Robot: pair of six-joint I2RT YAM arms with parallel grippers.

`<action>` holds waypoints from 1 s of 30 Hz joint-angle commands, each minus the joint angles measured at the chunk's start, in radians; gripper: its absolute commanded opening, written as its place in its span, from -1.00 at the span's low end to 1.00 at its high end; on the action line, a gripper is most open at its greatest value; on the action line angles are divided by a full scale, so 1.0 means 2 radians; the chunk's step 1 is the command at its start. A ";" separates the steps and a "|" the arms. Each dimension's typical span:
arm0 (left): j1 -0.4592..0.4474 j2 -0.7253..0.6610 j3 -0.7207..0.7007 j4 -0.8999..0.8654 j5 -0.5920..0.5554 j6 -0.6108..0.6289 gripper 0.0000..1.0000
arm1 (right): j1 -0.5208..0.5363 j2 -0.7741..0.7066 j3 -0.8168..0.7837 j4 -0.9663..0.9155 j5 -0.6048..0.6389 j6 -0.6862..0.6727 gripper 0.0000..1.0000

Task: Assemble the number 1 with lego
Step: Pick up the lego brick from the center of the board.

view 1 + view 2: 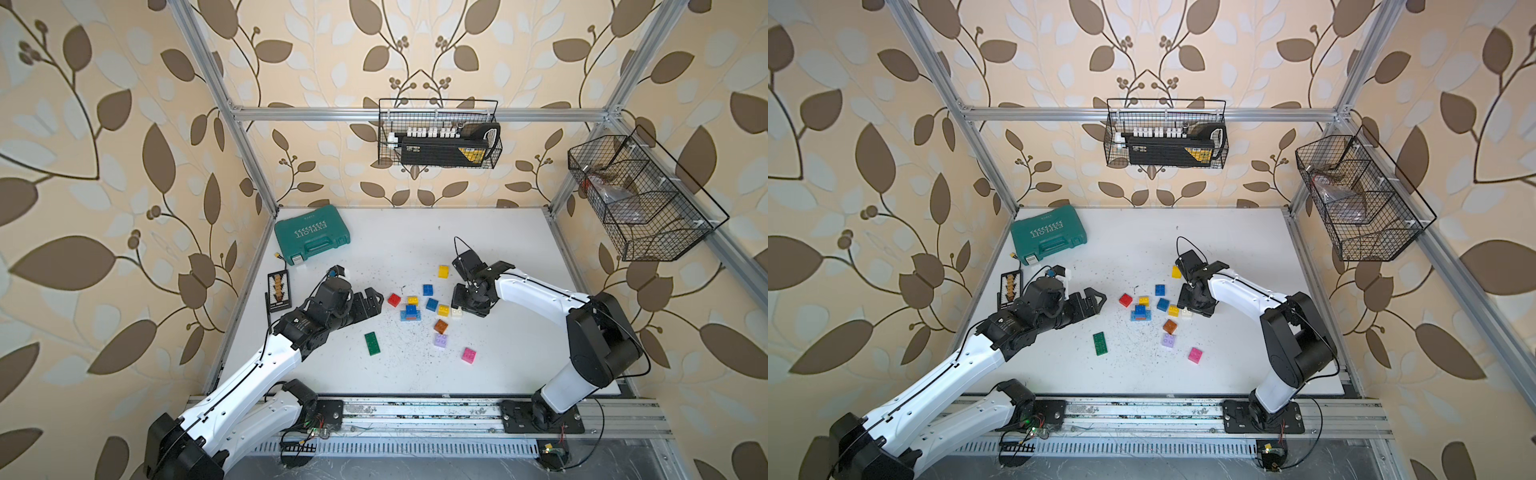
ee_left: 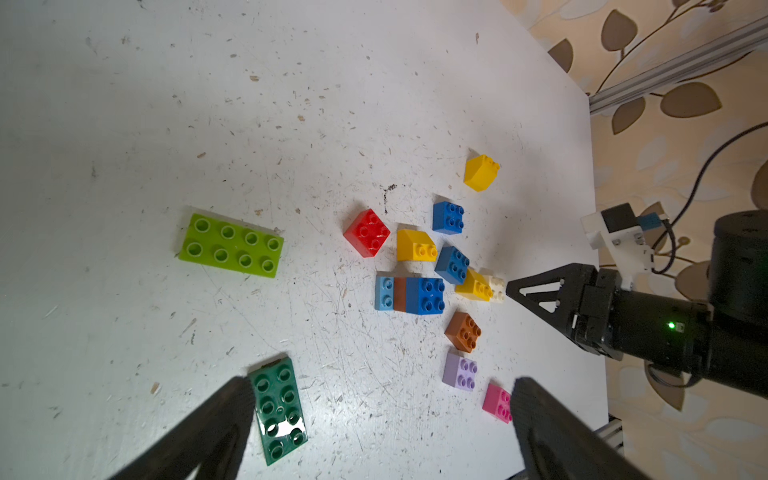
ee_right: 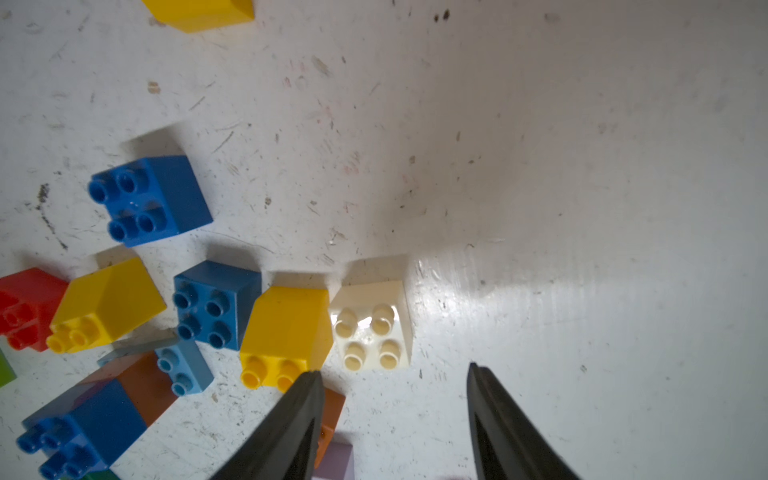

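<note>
White table, lime brick in both wrist views; left fingers and right fingers apart, empty.

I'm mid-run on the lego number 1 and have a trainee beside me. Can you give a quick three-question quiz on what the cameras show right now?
1. True or false: the right gripper is clamped on the white brick.
2. Which brick sits right against the white brick's side?
A. the yellow sloped brick
B. a pink brick
C. a red brick
3. How many oblong green bricks does the left wrist view show?

Key
1. False. Its fingers stand apart, just short of the brick.
2. A.
3. Two: the lime brick and the dark green brick.
</note>
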 commanded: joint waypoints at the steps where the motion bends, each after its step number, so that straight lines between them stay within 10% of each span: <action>1: 0.003 -0.014 -0.003 0.031 -0.013 -0.002 0.98 | 0.001 0.019 0.012 0.005 -0.004 -0.017 0.17; 30: 0.004 0.042 0.025 0.019 -0.010 0.006 0.98 | 0.002 0.068 0.030 -0.001 -0.002 -0.033 -0.15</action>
